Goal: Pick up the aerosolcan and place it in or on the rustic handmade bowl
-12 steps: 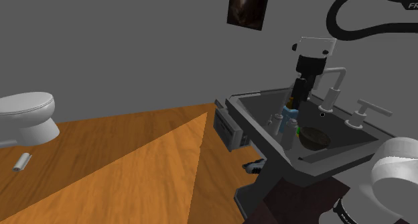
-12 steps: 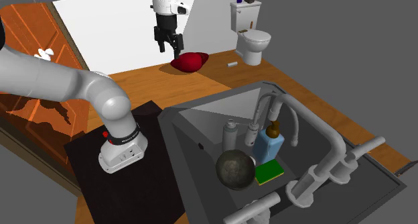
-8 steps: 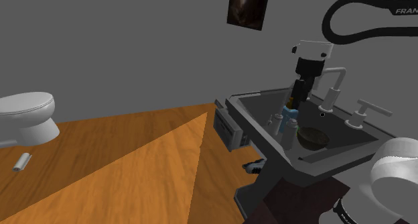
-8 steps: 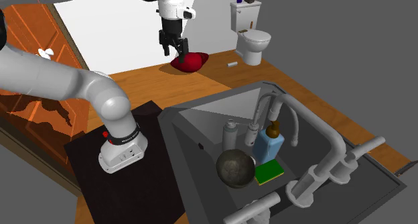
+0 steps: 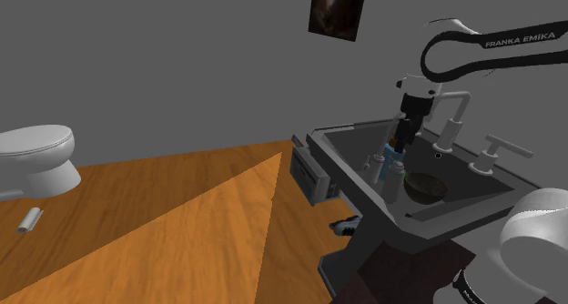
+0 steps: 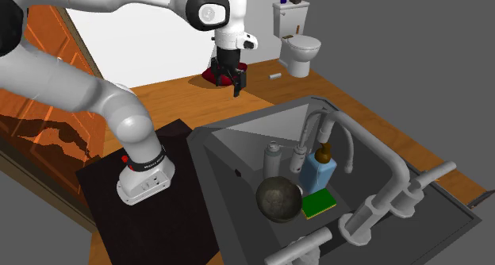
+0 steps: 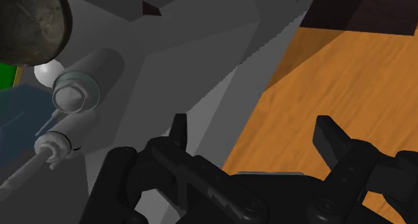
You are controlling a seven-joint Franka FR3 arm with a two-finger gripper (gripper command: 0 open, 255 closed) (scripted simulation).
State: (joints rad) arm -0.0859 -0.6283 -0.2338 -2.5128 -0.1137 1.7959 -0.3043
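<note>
Arm (image 6: 63,81) at sink (image 6: 246,117); jaws apart above rim, floor (image 6: 178,93) beside.

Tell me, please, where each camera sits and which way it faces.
Shoulder view: beside the stand, facing sink and grey wall; arm partly shows.
Second exterior view: above the taps, facing arm and toilet; most of the arm shows.
Wrist view: on the wrist, looking down at the sink's rim; open gripper shows.
All share the dark bowl.

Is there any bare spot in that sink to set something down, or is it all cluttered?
The sink's end away from the tap is bare, from its wall to the grey can. Near the tap it is crowded: can, blue bottle, dark bowl and green sponge sit close together.
</note>
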